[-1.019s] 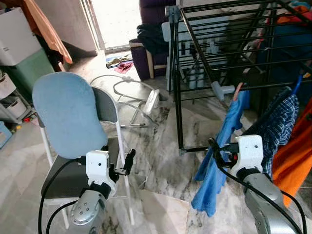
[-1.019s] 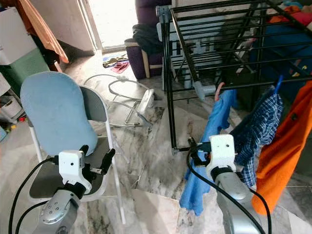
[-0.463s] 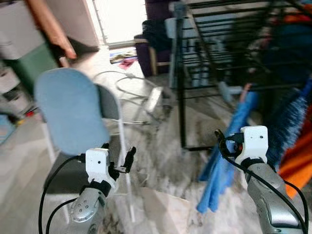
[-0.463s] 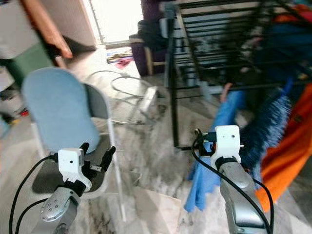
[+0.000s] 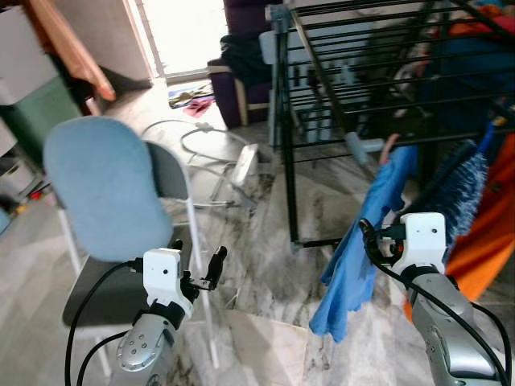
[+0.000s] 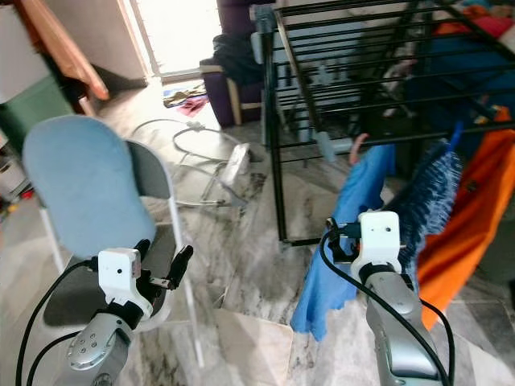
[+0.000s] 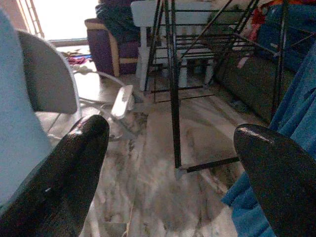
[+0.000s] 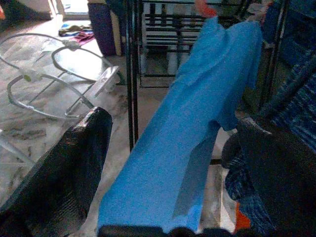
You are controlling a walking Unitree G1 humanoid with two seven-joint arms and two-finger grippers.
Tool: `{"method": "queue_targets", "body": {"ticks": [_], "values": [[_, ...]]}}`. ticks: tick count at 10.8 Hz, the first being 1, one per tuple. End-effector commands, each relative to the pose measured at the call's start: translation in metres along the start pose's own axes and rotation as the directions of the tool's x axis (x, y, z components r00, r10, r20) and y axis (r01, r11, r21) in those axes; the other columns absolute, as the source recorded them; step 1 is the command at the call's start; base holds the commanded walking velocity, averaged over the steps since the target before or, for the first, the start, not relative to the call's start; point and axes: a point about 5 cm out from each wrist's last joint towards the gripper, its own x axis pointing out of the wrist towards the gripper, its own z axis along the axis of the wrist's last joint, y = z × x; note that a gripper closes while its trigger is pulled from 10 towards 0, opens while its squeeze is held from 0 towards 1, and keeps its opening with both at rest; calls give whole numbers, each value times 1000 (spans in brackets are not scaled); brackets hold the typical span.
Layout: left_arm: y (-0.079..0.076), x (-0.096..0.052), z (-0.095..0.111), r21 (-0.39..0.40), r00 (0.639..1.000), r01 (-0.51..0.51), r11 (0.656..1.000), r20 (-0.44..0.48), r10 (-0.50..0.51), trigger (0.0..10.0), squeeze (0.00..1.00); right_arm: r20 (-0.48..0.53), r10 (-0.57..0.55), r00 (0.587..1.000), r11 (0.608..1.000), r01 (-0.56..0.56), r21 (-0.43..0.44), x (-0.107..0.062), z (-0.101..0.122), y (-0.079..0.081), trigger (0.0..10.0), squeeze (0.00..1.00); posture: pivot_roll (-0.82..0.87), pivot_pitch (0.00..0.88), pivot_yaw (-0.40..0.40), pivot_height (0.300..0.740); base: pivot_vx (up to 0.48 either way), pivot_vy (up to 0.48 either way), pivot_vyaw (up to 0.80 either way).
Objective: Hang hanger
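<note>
A blue garment hangs from a pink hanger hook on the low front bar of the black drying rack. Beside it hang a dark plaid shirt and an orange garment. My right gripper is open just in front of the blue garment, which hangs ahead between its fingers without being gripped. My right arm is level with the garment's lower half. Low beside the chair, my left gripper is open and empty.
A folding chair with a blue back stands at the left, close to my left arm. A white baby bouncer frame lies on the marble floor to the left of the rack. A purple armchair and loose clothes lie near the doorway.
The whole view swayed and blurred, then settled, so the camera moved. Both arms keep about the same pose and both grippers stay open.
</note>
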Motion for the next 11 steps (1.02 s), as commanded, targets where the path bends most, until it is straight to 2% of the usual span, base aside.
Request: {"method": "queue_targets", "body": {"ticks": [1, 3, 6, 11], "values": [[2, 0, 3, 6, 1000, 4, 1000, 4, -4, 10000, 0, 4, 2, 1000, 1000, -2, -6, 1, 1, 2, 10000, 0, -190, 4, 114, 740, 0, 0, 0], [2, 0, 2, 5, 1000, 6, 1000, 3, -6, 10000, 0, 4, 4, 1000, 1000, -4, -9, 1, 1, 2, 10000, 0, -190, 4, 111, 740, 259, 0, 0], [2, 0, 2, 6, 1000, 8, 1000, 1, -8, 10000, 0, -1, 6, 1000, 1000, -6, -5, 2, 0, 5, 10000, 0, -189, 2, 114, 740, 274, 0, -683], [1, 0, 2, 6, 1000, 14, 1000, 0, -14, 10000, 0, -16, 25, 1000, 1000, -25, -7, -3, -5, 9, 10000, 0, -190, 4, 115, 740, 272, 0, 0]]}}
